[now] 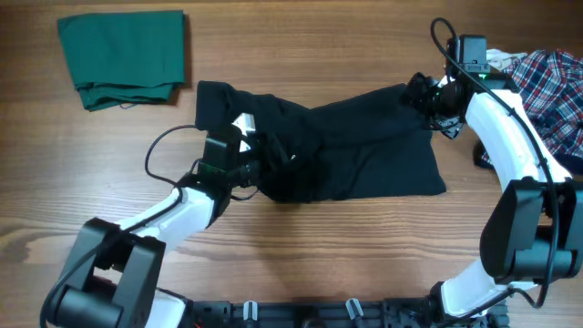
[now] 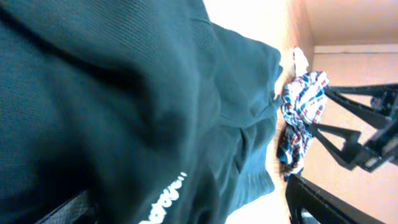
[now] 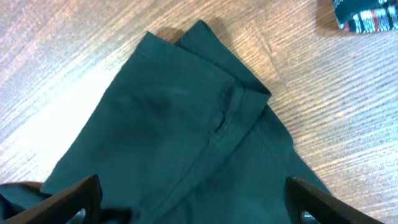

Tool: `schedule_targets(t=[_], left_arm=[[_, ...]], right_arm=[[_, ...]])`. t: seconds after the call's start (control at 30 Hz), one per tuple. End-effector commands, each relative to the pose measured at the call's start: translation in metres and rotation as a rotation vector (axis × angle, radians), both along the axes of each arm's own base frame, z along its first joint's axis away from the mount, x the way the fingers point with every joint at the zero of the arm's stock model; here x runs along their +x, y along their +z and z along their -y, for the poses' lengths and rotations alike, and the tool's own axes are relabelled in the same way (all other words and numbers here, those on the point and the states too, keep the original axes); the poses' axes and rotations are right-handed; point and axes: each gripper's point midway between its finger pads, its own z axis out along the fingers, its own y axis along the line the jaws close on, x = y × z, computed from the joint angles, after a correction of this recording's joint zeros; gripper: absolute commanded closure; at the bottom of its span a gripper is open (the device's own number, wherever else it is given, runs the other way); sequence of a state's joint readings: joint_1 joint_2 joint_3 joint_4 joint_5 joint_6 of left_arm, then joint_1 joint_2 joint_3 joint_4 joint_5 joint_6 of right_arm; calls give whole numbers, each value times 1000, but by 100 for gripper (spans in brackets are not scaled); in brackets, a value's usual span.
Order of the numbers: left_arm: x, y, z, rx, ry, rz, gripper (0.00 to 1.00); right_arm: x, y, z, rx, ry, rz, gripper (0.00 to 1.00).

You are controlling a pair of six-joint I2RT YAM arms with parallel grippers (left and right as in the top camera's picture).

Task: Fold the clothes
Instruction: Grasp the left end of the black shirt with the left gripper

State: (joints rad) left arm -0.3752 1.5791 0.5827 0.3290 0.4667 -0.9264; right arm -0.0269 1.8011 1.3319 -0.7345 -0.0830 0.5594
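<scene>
1. Overhead view: your black polo shirt (image 1: 364, 146) lies crumpled at the middle of the desk (image 1: 319, 264).
2. Your left gripper (image 1: 273, 166), jaws spread, is over its 8 o'clock bunch.
3. Your right gripper (image 1: 424, 91), jaws spread, is at its 2 o'clock corner.

My left end effector (image 1: 253, 157) rests on the left part of the rumpled black polo shirt (image 1: 364, 146), my right end effector (image 1: 428, 96) at its far right corner. A folded green garment (image 1: 123, 55) lies far left on the table (image 1: 301, 264), a plaid shirt (image 1: 551, 77) far right
</scene>
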Motion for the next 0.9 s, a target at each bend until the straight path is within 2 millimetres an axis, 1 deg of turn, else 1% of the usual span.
schedule_targets(t=[0.0,0.03,0.13,0.17,0.2,0.23,0.27,0.3,0.33,0.37,0.47,0.57,0.63,0.67,0.7,0.73,0.87], left_arm=[[2,-1,7,13,19,2,14],[2,-2,7,14,30,-6,18],[3,-7,6,20,46,-20,24],[3,-7,6,20,46,-21,30],[3,-7,6,21,47,-20,36],[3,-7,6,22,49,-20,46],[4,-7,5,25,52,-19,60],[4,-7,5,27,55,-18,70],[5,-8,3,33,65,-15,80],[6,-8,2,36,70,-14,85],[6,-8,2,36,70,-14,91],[6,-8,2,37,70,-14,92],[5,-9,2,39,70,-19,94],[5,-10,2,41,70,-24,96],[4,-11,1,44,70,-29,96],[3,-12,1,45,70,-30,96],[4,-12,1,45,70,-30,96]], right_arm=[[2,-8,5,-29,0,-7,6],[2,-9,5,-29,0,-11,6],[1,-15,5,-32,0,-25,6],[1,-17,5,-33,1,-31,6],[1,-20,6,-34,2,-36,6],[2,-21,6,-35,5,-35,7],[4,-22,6,-39,17,-28,11],[6,-22,6,-44,26,-21,12],[8,-23,7,-52,28,-15,17],[11,-23,7,-58,46,-5,21],[16,-29,7,-73,77,6,27],[21,-39,12,-104,96,3,28],[23,-50,17,-141,114,-9,30],[24,-54,18,-147,131,-12,30],[25,-65,21,-165,188,-21,31],[26,-69,22,-173,209,-27,31],[25,-75,29,-191,248,-38,30]])
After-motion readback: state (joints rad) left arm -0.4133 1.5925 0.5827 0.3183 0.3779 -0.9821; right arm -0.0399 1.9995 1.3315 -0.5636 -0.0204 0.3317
